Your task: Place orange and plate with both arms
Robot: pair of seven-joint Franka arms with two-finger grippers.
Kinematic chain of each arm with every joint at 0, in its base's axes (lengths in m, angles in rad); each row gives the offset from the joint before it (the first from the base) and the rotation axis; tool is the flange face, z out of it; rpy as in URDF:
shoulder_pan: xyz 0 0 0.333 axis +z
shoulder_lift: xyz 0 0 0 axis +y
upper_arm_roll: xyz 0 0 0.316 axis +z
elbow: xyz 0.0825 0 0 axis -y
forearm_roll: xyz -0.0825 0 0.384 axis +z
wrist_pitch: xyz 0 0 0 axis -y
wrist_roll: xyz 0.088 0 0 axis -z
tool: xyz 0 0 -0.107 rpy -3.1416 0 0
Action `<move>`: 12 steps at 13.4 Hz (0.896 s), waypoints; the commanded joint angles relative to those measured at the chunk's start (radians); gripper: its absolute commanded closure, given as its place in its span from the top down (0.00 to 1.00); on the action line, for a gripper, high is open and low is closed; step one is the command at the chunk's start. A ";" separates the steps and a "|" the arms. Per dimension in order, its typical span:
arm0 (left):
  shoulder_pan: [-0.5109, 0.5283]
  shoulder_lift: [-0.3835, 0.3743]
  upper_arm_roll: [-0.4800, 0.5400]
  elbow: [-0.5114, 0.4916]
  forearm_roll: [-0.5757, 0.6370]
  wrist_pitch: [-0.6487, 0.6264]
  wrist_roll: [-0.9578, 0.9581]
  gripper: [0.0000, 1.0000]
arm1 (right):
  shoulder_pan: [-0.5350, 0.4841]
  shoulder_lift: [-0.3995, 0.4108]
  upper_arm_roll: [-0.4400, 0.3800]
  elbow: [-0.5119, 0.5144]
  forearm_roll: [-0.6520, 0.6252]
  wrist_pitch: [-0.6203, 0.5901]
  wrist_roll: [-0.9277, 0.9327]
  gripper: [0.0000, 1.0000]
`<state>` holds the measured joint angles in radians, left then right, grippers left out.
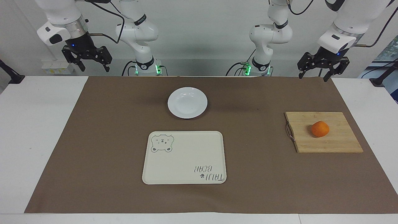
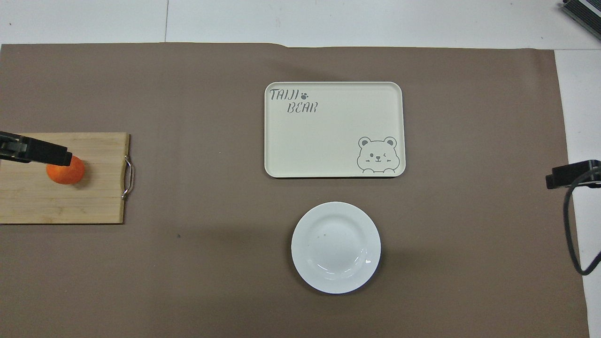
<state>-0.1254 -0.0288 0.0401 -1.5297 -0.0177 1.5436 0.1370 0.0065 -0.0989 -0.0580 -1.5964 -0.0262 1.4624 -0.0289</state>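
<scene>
The orange [image 1: 320, 129] [image 2: 65, 172] rests on a wooden cutting board [image 1: 326, 144] [image 2: 61, 202] toward the left arm's end of the table. The white plate [image 1: 187, 102] [image 2: 335, 247] lies on the brown mat, mid-table and close to the robots. My left gripper [image 1: 312, 76] hangs open and empty, high over the cutting board's side of the mat. From overhead, one of its fingers [image 2: 42, 154] overlaps the orange's top without touching it. My right gripper [image 1: 94, 68] waits open and empty, raised at the right arm's end.
A cream tray [image 1: 183, 161] [image 2: 328, 141] with a bear drawing lies farther from the robots than the plate. The cutting board has a metal handle [image 1: 289, 132] on its side toward the tray. A black cable [image 2: 570, 234] hangs by the right gripper.
</scene>
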 commanded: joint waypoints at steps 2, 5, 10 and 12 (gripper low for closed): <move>0.035 -0.013 0.011 -0.093 -0.011 0.110 0.047 1.00 | -0.008 -0.008 0.006 -0.014 0.008 0.007 0.001 1.00; 0.093 0.026 0.011 -0.107 -0.011 0.160 0.137 1.00 | -0.008 -0.008 0.006 -0.014 0.008 0.006 0.001 1.00; 0.187 0.059 0.011 -0.227 -0.011 0.347 0.254 1.00 | -0.008 -0.008 0.004 -0.014 0.008 0.007 0.001 1.00; 0.207 0.107 0.009 -0.231 -0.013 0.386 0.283 1.00 | -0.008 -0.008 0.004 -0.014 0.008 0.006 0.001 1.00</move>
<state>0.0569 0.0478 0.0575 -1.7368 -0.0178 1.8712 0.3777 0.0066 -0.0989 -0.0579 -1.5971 -0.0262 1.4623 -0.0289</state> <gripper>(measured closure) 0.000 0.000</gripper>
